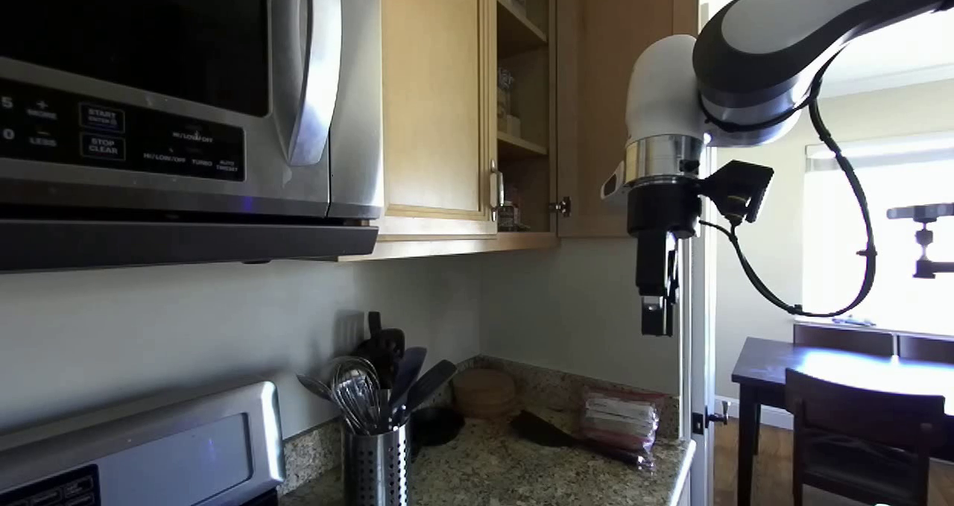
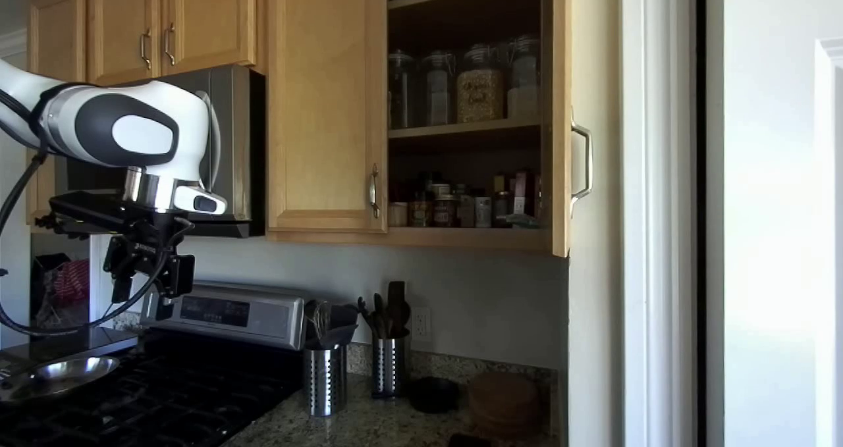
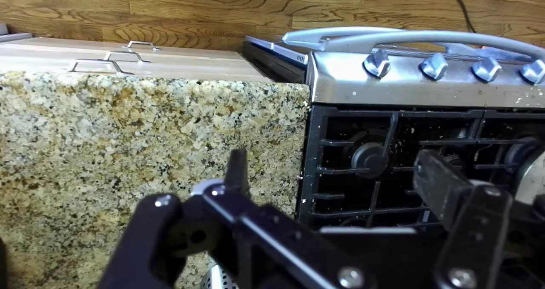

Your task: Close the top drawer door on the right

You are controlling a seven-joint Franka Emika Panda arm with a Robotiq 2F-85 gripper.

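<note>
Well, the top drawer door (image 2: 562, 105) stands wide open up high, just to the right of the shelves (image 2: 464, 130), and in an exterior view we see its thin edge with a metal handle (image 2: 589, 164) sticking out. Big glass jars (image 2: 479, 95) stand on one shelf, and little jars (image 2: 444, 211) sit lower down, under them. The matching door (image 1: 436, 96), the one nearer the microwave (image 1: 186, 96), is closed. The robot's fingers (image 3: 440, 187) are spread, with a wide gap between them. They point down, and they are well apart from the top drawer door. In an exterior view the arm (image 1: 753, 66) hides part of that door, and the fingers show lower than its bottom edge. In the wrist view, one finger is in front of the speckled bench (image 3: 127, 153) and the other is in front of the black stove (image 3: 408, 89). On the bench, two shiny cans (image 2: 326, 381) with holes hold cooking tools (image 2: 396, 305). A round brown thing (image 1: 484, 393) lies near the back, and a plastic packet (image 1: 618, 416) lies to its right in an exterior view. A shiny pan (image 2: 72, 371) sits on the stove.
</note>
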